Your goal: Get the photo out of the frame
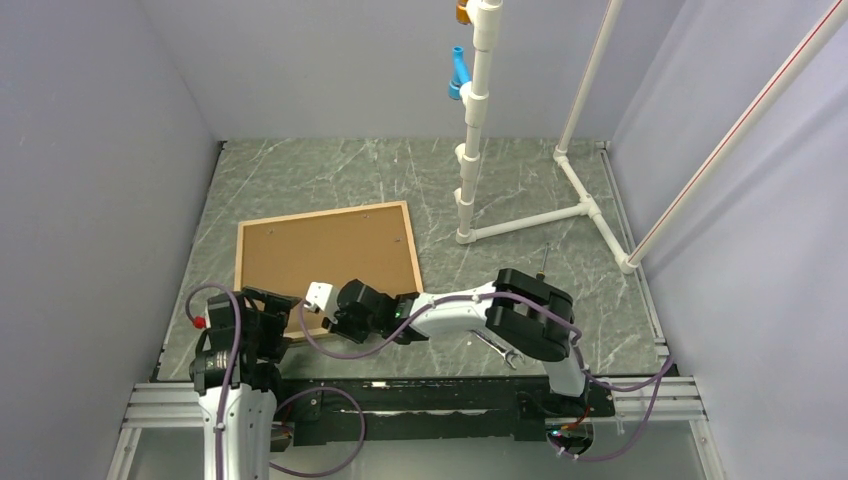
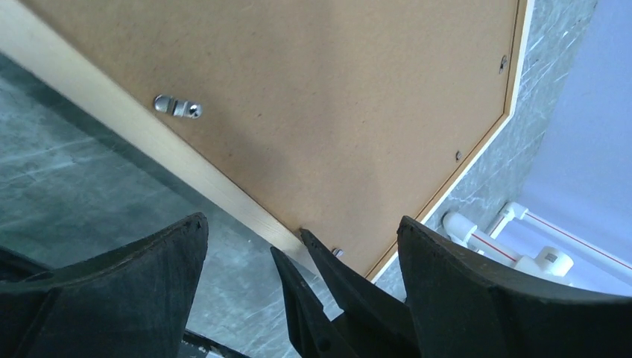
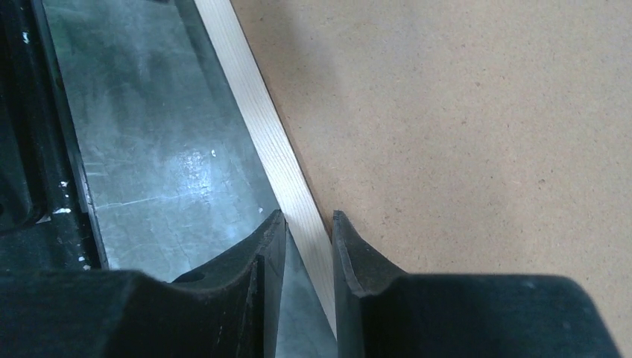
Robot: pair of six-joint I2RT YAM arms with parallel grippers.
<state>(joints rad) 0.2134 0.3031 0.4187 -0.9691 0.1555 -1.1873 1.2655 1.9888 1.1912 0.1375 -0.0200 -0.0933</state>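
Pale lavender walls point(image 1: 100, 150) box in a grey-green marble-look table point(image 1: 300, 170), and that's basically the whole room. The biggest thing standing on it is a white PVC pipe stand point(image 1: 470, 150) toward the back right. It has a blue fitting point(image 1: 458, 76) and an orange fitting point(image 1: 463, 10) stuck on its upright.

Next down in size is the frame point(image 3: 262, 127). It lies flat and face down on the left half of the table, turned a bit off square. All you get of it is the thin light wood strip running around a plain brown backing board point(image 1: 325, 260). The photo doesn't show in any view, since the board covers that whole side.

Both arms are working at the frame's near edge. The right arm stretches across from its base. The right gripper point(image 3: 309, 220) has its jaws pulled in to a narrow gap, tips right at the wood strip. One finger is on the table side and the other on the board side. Honestly can't tell if it's pinching the strip or just sitting over it.

The left gripper point(image 2: 302, 222) is spread wide with nothing in it, just off that same edge. In the left wrist view the right gripper's tips poke up between its fingers.

Small stuff: a silver metal clip point(image 2: 177, 106) sits on the board right beside the strip, and a few tiny tabs point(image 2: 457, 155) dot the far edges.
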